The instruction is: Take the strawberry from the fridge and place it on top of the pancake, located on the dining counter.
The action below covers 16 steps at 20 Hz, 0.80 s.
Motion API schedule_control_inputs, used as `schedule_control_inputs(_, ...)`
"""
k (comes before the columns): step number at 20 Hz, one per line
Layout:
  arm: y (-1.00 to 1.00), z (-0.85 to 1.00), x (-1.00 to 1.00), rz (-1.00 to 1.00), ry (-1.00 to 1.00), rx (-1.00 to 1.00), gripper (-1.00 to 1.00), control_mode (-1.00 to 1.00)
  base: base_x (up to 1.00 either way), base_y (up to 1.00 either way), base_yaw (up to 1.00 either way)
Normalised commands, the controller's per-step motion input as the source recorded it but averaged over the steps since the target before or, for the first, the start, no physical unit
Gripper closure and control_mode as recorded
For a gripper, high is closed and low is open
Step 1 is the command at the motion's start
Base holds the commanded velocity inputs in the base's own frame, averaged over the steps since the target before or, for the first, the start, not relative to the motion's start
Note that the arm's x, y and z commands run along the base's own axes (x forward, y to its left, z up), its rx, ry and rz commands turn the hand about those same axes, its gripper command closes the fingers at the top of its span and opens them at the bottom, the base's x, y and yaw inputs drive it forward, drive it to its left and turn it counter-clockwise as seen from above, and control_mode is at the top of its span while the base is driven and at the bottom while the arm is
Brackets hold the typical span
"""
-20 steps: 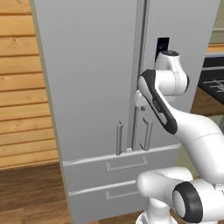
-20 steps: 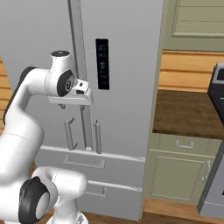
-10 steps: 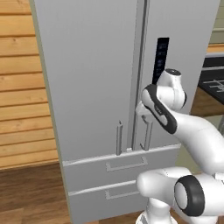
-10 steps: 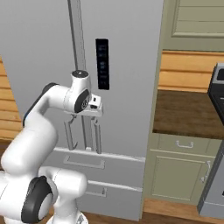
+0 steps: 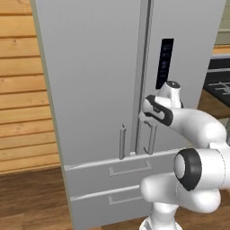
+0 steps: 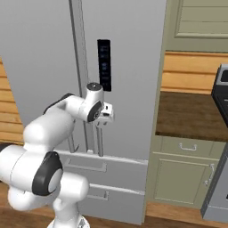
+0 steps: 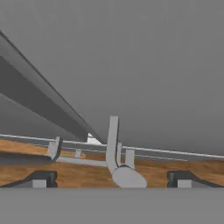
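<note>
**Grey fridge doors closed, gripper at the right-hand handle**

Grey, tall two-door fridge point(image 5: 94, 90) is standing shut, its left bar handle point(image 5: 121, 141) hanging free. Right of it, the white arm's two-finger gripper point(image 7: 112, 177) is facing the right door's vertical bar handle point(image 7: 112, 146), fingertips point(image 7: 40, 178) spread wide either side of it.

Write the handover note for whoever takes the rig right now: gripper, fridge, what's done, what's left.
Gripper: open, empty, fingertips spread either side of the right door's handle, not closed on it.
Fridge: both doors and both drawers shut.
Strawberry: presumably inside the shut fridge.
Done: arm brought to the right door handle.
Left: close on the handle, pull the door open, find and grasp the strawberry, carry it to the dining counter, set it on the pancake.
</note>
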Motion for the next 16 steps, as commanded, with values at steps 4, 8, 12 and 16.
schedule_control_inputs(4, -0.32, -0.27, 0.38, 0.00, -0.02, -0.03, -1.00, -1.00, 0.00, 0.00, 0.00)
schedule_control_inputs(8, 0.00, -0.38, 0.30, 0.00, 0.00, -0.08, -1.00, -1.00, 0.00, 0.00, 0.00)
schedule_control_inputs(12, 0.00, -0.36, 0.19, 0.00, 0.00, -0.07, -1.00, -1.00, 0.00, 0.00, 0.00)
schedule_control_inputs(16, 0.00, -0.28, 0.00, 0.00, 0.00, 0.00, -1.00, -1.00, 0.00, 0.00, 0.00)
